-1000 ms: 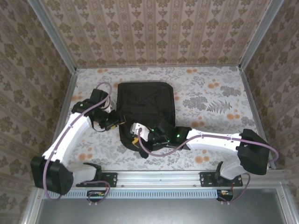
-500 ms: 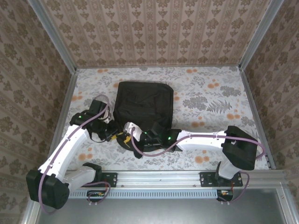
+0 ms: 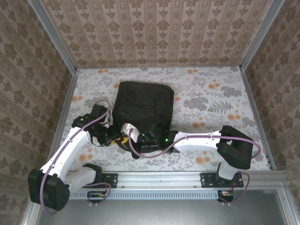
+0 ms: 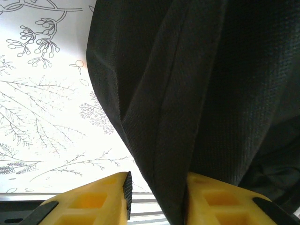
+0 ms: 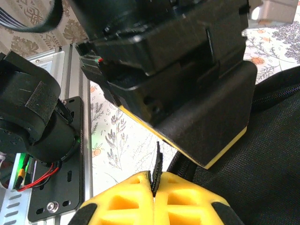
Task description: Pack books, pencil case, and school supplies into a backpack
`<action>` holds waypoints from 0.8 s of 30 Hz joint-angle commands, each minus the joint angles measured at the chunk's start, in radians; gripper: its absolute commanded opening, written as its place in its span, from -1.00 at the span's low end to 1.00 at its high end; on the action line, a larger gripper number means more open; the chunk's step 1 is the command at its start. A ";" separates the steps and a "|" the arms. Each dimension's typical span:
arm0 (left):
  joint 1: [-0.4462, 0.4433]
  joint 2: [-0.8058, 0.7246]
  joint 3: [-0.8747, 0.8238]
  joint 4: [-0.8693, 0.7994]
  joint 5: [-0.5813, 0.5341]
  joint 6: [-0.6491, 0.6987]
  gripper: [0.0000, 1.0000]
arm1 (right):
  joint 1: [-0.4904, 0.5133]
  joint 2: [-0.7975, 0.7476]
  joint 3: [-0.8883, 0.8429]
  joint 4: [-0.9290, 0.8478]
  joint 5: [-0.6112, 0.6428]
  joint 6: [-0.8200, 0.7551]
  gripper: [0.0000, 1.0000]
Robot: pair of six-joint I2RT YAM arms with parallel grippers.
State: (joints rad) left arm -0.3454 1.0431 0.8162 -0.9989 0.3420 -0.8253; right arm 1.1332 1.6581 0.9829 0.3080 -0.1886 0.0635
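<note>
Here, on the floral counter, your black backpack lies flat, left of centre. At its near left corner your left pincer stands open around a fold of its fabric. Your right pincer, pressed together, nips a thin black tab.

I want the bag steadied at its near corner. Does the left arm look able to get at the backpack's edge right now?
Probably yes: the left gripper has a fold of the backpack between its jaws, with nothing in the way.
</note>
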 commanded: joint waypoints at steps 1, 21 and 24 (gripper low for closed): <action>0.006 -0.005 -0.024 -0.008 -0.032 0.016 -0.42 | 0.009 -0.006 0.022 0.048 0.002 -0.015 -1.00; 0.054 0.022 0.063 -0.068 -0.134 0.173 -1.00 | -0.027 -0.085 0.023 -0.320 -0.228 -0.461 -1.00; 0.057 0.018 0.067 -0.073 -0.145 0.185 -1.00 | -0.037 -0.099 -0.006 -0.291 -0.230 -0.443 -1.00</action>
State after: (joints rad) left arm -0.3058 1.0660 0.8471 -1.0565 0.2714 -0.6830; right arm 1.1011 1.6066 0.9993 0.0418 -0.3500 -0.3569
